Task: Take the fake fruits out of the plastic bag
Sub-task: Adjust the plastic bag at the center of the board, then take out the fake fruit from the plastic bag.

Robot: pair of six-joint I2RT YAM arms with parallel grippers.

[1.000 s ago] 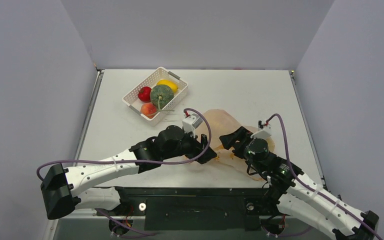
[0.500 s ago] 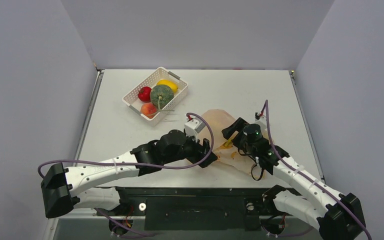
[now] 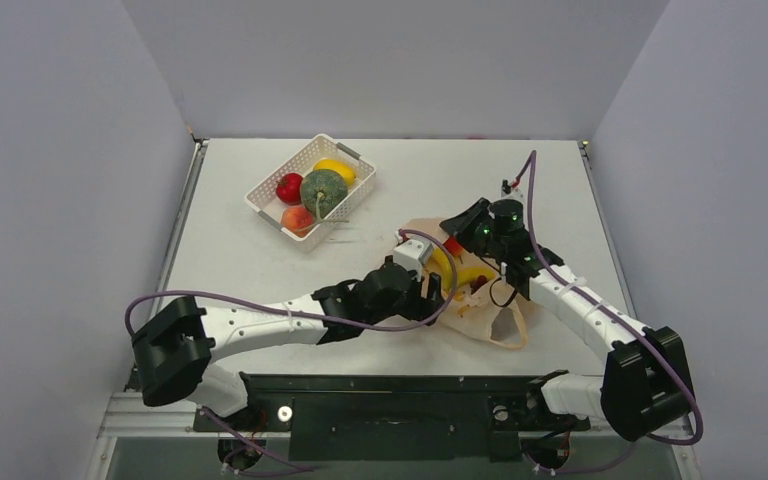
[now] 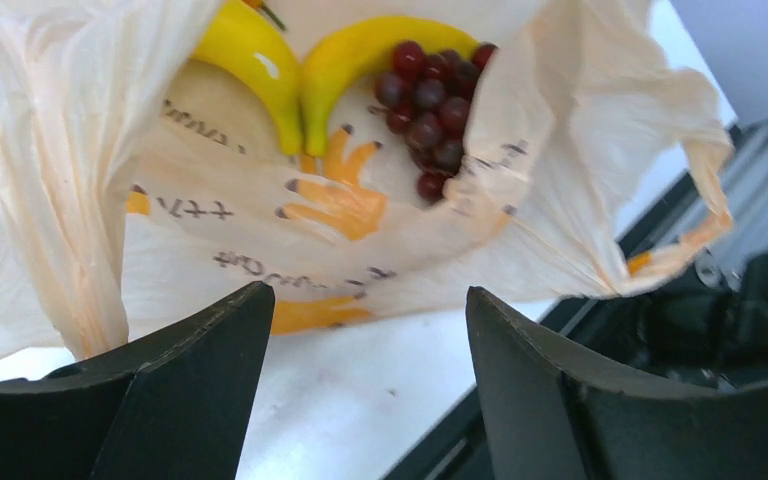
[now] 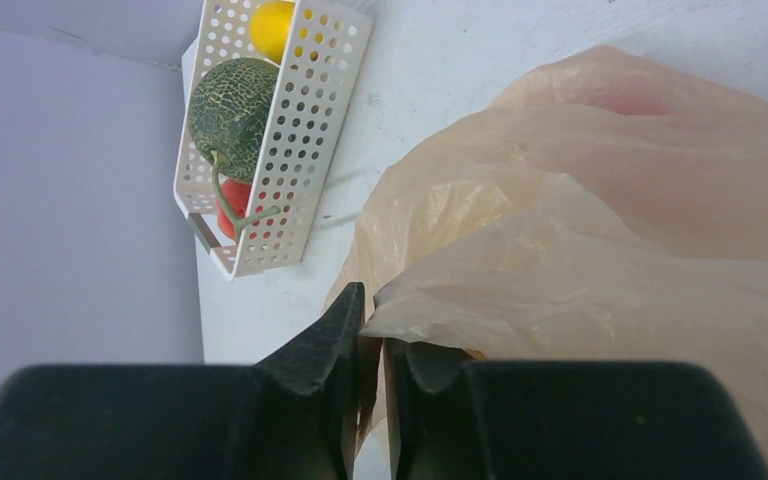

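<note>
We see the bag (image 3: 500, 322) lying on the table (image 3: 520, 170), at about four o'clock from the table's middle if twelve is the far wall in the overhead view.

The right gripper (image 5: 371, 325) is at the bag's twelve o'clock side. Its fingers are all but closed on a fold of the thin film, which is pinched between them. The left gripper (image 4: 365, 300) is at the bag's nine o'clock side, spread wide just in front of the mouth with nothing between its fingers.

Through the mouth, in the left wrist view, we see two bananas (image 4: 305, 70) meeting at their tips. The grapes (image 4: 428, 105) touch the right-hand banana at its four o'clock. Both lie inside the bag on its printed wall.

The basket (image 3: 278, 168) stands well apart from the bag, at its ten o'clock. In it we see the melon (image 3: 323, 192) in the middle, and the red apple (image 3: 289, 187) touching it at nine o'clock. The yellow fruit (image 3: 336, 169) is at the melon's one o'clock and a peach (image 3: 297, 217) at its seven o'clock.
</note>
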